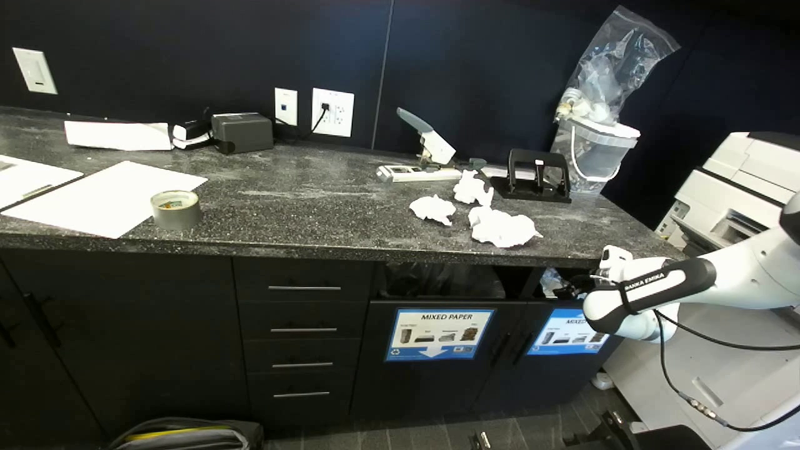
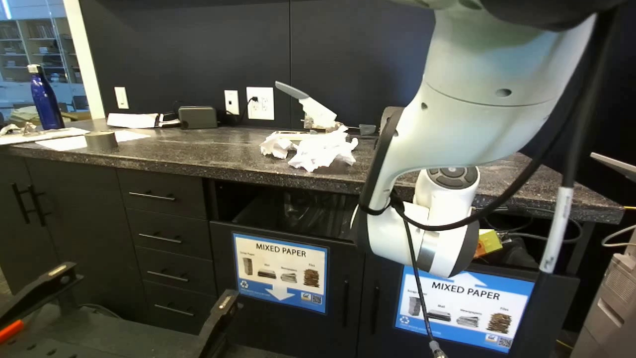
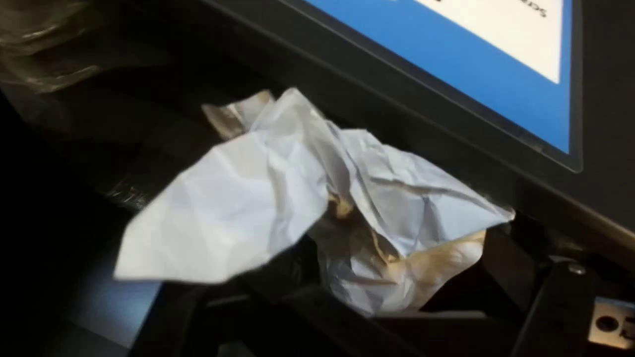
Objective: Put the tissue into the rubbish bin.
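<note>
Where the white arm (image 2: 497,114) stands before the rubbish bin (image 1: 553,375), the end effector (image 3: 397,277) has its jaws spread wide in the wrist view. The crumpled white tissue (image 3: 292,188) is at the bin's dark slot, between and ahead of the jaws, just beside the panel (image 3: 605,109) with the blue sign (image 3: 496,64); whether it touches a finger cannot be told. On the table (image 1: 300,212) lie three crumpled paper pieces (image 1: 503,228), near a black hole punch (image 1: 531,192).
</note>
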Robot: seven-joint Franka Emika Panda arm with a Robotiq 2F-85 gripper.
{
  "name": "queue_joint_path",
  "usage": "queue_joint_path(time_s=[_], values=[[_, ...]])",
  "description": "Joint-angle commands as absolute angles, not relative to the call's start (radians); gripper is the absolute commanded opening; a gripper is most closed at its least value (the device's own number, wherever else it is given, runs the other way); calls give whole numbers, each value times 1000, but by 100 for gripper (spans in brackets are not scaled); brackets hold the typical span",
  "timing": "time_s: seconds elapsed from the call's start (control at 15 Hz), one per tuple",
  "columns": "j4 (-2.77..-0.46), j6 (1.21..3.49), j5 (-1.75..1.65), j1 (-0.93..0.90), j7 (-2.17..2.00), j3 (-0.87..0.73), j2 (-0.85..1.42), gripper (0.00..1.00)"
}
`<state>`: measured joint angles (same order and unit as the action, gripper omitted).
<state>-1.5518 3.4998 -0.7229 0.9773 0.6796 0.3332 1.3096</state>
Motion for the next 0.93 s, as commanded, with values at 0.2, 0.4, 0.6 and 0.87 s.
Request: queue_joint_path(time_s=[0.2, 0.4, 0.6, 0.87], values=[[-1591, 3880, -415, 663, 540, 41, 1257, 100], [-1640, 3869, -319, 506, 425, -111, 1227, 100], [-1750, 3846, -306, 402, 346, -206, 1161, 100], [-1938, 3748, -306, 301, 293, -275, 1033, 100]])
